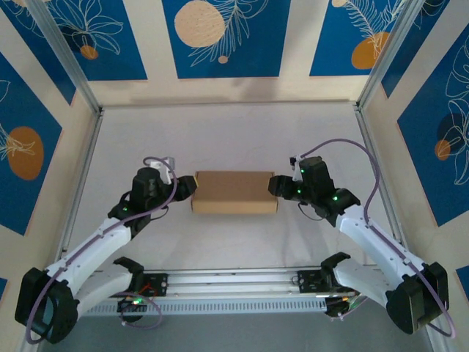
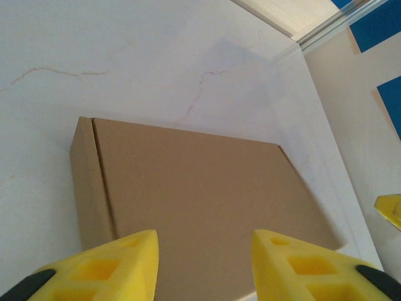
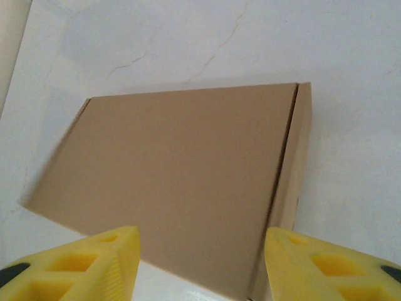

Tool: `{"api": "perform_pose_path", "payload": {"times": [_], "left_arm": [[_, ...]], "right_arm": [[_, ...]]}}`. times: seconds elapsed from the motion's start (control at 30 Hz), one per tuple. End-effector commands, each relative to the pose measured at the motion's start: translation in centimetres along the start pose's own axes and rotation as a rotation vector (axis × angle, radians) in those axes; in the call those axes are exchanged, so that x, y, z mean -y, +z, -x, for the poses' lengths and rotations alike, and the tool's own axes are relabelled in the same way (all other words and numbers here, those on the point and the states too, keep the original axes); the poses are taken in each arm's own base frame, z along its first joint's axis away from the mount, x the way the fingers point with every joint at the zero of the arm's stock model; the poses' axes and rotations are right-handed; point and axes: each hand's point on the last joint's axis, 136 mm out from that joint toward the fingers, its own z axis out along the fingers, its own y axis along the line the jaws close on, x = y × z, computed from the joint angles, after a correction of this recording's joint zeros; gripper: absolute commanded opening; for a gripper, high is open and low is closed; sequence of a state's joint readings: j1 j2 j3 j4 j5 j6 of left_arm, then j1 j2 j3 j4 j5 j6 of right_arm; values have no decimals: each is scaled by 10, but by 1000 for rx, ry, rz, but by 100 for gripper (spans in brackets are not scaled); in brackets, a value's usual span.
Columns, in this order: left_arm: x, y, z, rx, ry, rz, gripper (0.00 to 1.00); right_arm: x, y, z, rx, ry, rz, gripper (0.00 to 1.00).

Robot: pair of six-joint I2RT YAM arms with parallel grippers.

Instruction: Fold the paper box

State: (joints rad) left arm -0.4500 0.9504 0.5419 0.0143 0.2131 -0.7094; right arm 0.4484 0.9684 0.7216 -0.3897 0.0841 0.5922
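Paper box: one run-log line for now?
paper box: closed, tilted, front edge off table | left gripper: open, at its left end | right gripper: open, at its right end | contact: cannot tell

- Paper box [image 1: 234, 192]: tilted, front edge off the table [image 1: 220, 139], between both grippers.
- Just right of the left gripper [image 1: 189, 185], ahead of its spread fingertips.
- Just left of the right gripper [image 1: 275, 185], likewise.

Paper box [image 1: 234, 192] — closed, tilted, mid-table.
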Motion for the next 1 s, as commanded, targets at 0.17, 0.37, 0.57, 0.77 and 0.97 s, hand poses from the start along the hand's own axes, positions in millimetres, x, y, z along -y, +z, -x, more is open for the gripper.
{"api": "perform_pose_path", "payload": {"times": [0.17, 0.37, 0.57, 0.77, 0.97], "left_arm": [[-11, 7, -2, -31, 11, 74, 52], [-43, 36, -10, -164, 10, 235, 59], [-62, 61, -37, -271, -73, 250, 60], [-67, 76, -55, -321, -148, 216, 53], [-61, 85, -46, -299, -167, 190, 45]], "right_arm": [[18, 10, -8, -74, 67, -73, 56], [36, 39, -29, -302, 176, -142, 57], [36, 59, -46, -413, 216, -114, 61], [35, 78, -49, -462, 230, -91, 56], [32, 102, -33, -476, 290, -43, 50]]}}
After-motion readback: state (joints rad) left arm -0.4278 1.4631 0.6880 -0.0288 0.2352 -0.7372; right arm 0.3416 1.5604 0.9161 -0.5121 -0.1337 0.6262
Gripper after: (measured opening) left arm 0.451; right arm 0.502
